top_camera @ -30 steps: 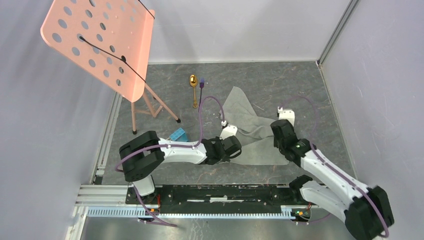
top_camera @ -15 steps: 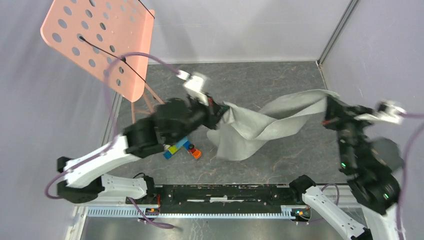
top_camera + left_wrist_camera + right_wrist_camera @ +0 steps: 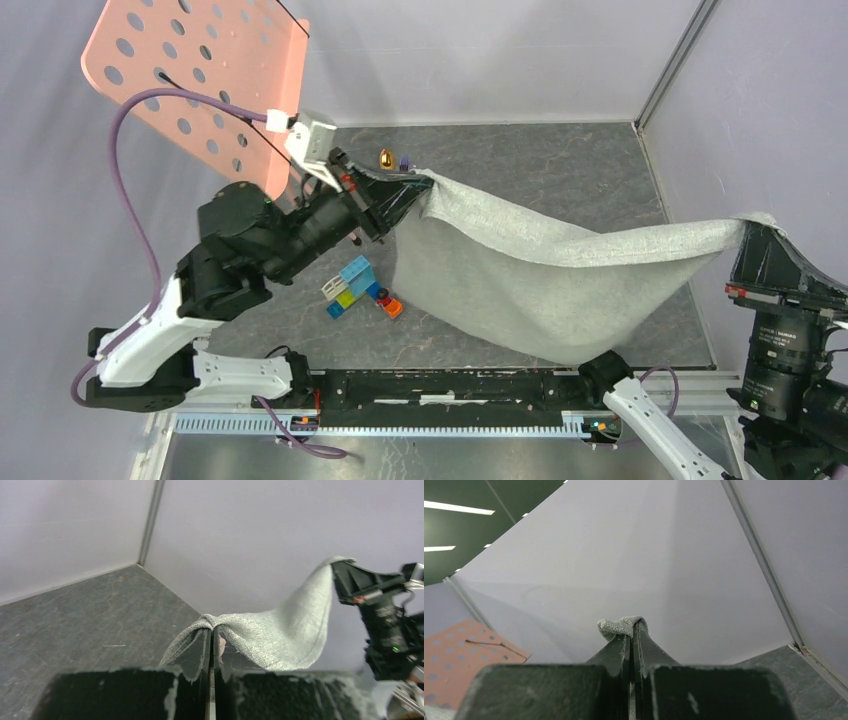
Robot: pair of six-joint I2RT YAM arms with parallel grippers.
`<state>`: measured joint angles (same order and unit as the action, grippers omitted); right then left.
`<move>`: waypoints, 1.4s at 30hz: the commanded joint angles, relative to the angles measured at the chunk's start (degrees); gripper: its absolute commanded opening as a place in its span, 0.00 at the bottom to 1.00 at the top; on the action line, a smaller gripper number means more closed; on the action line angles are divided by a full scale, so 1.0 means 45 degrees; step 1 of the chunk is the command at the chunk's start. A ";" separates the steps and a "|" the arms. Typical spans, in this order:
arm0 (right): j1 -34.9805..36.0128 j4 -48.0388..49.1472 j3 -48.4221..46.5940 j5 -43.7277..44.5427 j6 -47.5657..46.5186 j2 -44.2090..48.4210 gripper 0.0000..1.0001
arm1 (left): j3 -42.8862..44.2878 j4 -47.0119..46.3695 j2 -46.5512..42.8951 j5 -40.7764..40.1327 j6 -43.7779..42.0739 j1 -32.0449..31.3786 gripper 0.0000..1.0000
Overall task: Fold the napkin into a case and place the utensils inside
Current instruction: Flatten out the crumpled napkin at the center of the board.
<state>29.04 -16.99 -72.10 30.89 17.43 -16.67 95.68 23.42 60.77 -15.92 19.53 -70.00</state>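
nearby, toy blocks sit beside the hanging napkin, spoon partly hidden.

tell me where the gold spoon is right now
In the top view the gold spoon lies far back on the table, beside the purple fork, just behind the left gripper.

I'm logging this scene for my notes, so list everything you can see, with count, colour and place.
napkin: one, grey-green, stretched in the air between both grippers, sagging over the table
spoon: one, gold, far side of the table, partly hidden
fork: one, purple, right of the spoon, mostly hidden
toy blocks: small cluster, mixed colours, on the table left of the napkin
board: one, pink with holes, far left
table: one, dark grey
left gripper: black, shut on a napkin corner
right gripper: black, shut on another corner
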 commanded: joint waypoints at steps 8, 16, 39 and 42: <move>0.0065 0.6478 0.4289 0.7170 -0.3889 -0.4372 0.00 | 0.1083 -0.0325 0.5648 -0.7741 -0.1230 0.1974 0.02; -0.3250 1.0875 0.5325 0.4748 -0.4273 -1.1525 0.07 | 0.4135 0.0354 1.1793 -0.5596 0.0012 0.5636 0.02; -0.5643 0.4891 0.4107 -1.3239 0.0793 -1.6254 0.98 | -0.3665 -0.1493 0.6996 0.2774 0.1638 0.4788 1.00; -0.5154 0.7222 0.4458 -1.2813 0.2181 -1.6945 0.98 | -0.6465 -0.2893 0.5688 0.2596 0.2116 0.4779 1.00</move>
<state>3.77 -5.58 -52.12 -18.55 17.28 -91.22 79.15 19.79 91.35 -7.35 23.14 -49.78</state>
